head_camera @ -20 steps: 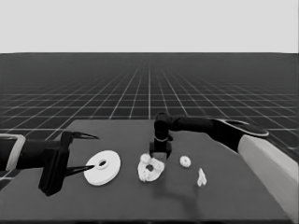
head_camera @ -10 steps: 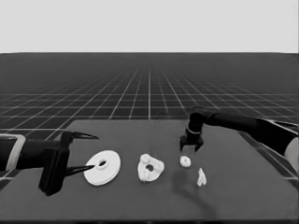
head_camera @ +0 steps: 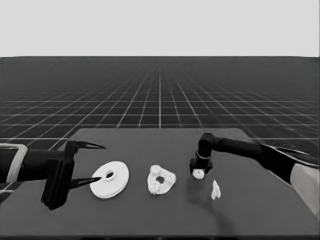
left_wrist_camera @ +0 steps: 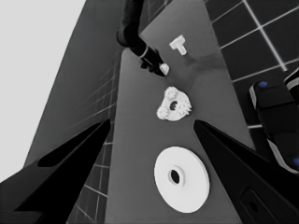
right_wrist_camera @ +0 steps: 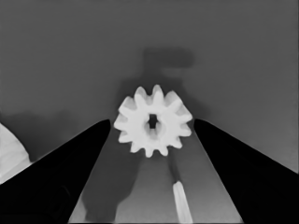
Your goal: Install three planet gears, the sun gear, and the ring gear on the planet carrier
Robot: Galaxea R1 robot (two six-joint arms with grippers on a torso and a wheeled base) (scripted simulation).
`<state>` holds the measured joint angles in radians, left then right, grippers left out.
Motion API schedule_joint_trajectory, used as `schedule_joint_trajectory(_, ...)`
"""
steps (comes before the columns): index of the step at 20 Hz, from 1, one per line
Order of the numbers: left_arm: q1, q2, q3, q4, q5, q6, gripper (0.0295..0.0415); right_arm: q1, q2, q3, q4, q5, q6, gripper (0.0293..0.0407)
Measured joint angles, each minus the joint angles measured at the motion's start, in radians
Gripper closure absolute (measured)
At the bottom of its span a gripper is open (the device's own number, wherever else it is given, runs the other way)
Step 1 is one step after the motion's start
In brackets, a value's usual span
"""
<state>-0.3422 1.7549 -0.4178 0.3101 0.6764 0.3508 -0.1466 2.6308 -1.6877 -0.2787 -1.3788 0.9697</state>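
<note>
Right pincer (right_wrist_camera: 152, 128) spread, straddling loose gear (right_wrist_camera: 153, 120) flat on counter (right_wrist_camera: 233, 56), fingertips either side, not touching. Left pincer (head_camera: 85, 165) parked, open.

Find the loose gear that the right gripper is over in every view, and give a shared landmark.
Head view: the loose gear lies right of centre, under the right gripper.
Left wrist view: far off, at the right arm's tip.
Right wrist view: centre, between the fingers.
Shared landmark: the thin white piece beside it.
</note>
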Motion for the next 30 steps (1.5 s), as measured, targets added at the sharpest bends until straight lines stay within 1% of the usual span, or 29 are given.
schedule_joint_trajectory(2,0.000,0.000,0.000,0.000,0.000,0.000,0.0326,0.000,0.000,-0.001,0.000,0.000,0.000,0.0386)
schedule_joint_trajectory(3,0.000,0.000,0.000,0.000,0.000,0.000,0.0326,0.000,0.000,-0.001,-0.001,0.001,0.000,0.0388)
schedule_joint_trajectory(10,0.000,0.000,0.000,0.000,0.000,0.000,0.0326,0.000,0.000,-0.001,-0.001,0.001,0.000,0.0388)
schedule_joint_trajectory(11,0.000,0.000,0.000,0.000,0.000,0.000,0.0326,0.062,-0.032,0.080,0.051,-0.053,0.035,0.0387)
schedule_joint_trajectory(12,0.000,0.000,0.000,0.000,0.000,0.000,0.0326,0.115,-0.046,0.113,0.088,-0.081,0.050,0.0387)
schedule_joint_trajectory(13,0.000,0.000,0.000,0.000,0.000,0.000,0.0326,0.146,-0.051,0.125,0.112,-0.096,0.055,0.0387)
schedule_joint_trajectory(15,0.000,0.000,0.000,0.000,0.000,0.000,0.0326,0.174,-0.053,0.132,0.135,-0.110,0.057,0.0387)
schedule_joint_trajectory(20,0.000,0.000,0.000,0.000,0.000,0.000,0.0326,0.186,-0.054,0.133,0.147,-0.116,0.057,0.0387)
schedule_joint_trajectory(21,0.000,0.000,0.000,0.000,0.000,0.000,0.0326,0.183,0.054,0.171,0.127,-0.141,0.260,0.0387)
schedule_joint_trajectory(22,0.000,0.000,0.000,0.000,0.000,0.000,0.0326,0.180,0.202,0.153,0.122,-0.153,0.355,0.0387)
schedule_joint_trajectory(24,0.000,0.000,0.000,0.000,0.000,0.000,0.0326,0.177,0.358,0.060,0.120,-0.159,0.394,0.0387)
schedule_joint_trajectory(26,0.000,0.000,0.000,0.000,0.000,0.000,0.0326,0.177,0.411,0.010,0.120,-0.160,0.395,0.0387)
schedule_joint_trajectory(30,0.000,0.000,0.000,0.000,0.000,0.000,0.0326,0.176,0.434,-0.017,0.120,-0.160,0.393,0.0387)
